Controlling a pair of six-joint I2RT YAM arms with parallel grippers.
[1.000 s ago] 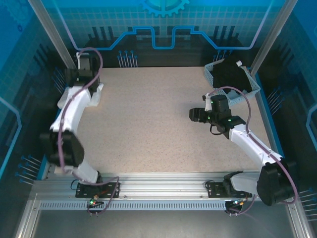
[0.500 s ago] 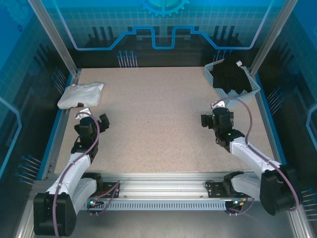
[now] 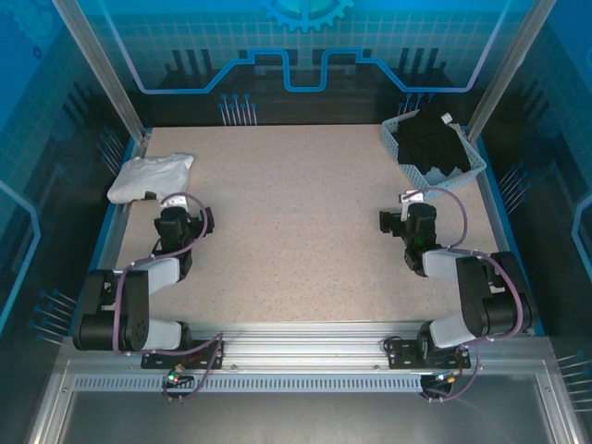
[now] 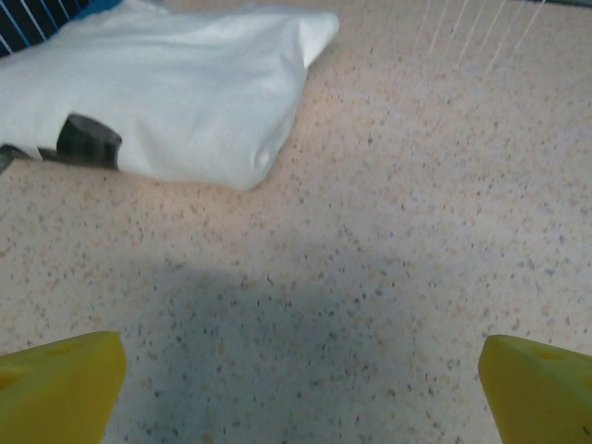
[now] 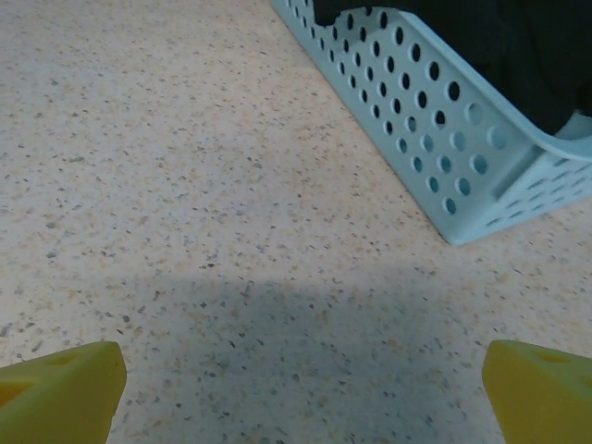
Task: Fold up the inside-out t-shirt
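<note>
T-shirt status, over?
Left pincer open, empty. Right pincer same. T-shirt bundled far left, ahead of left pincer. Nothing between; basket far right.

Gaping tool (image 5: 301,398) near perforated basket (image 5: 435,139)

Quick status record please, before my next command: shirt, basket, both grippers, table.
t-shirt: white, in a compact bundle at the table's far-left corner, lying free; how neat the fold is cannot be judged
basket: pale blue, perforated, far-right corner, holds a black garment
left gripper: open, empty, over bare table just on the near side of the t-shirt, not touching it
right gripper: open, empty, over bare table near the basket, not touching it
table: speckled beige
</note>
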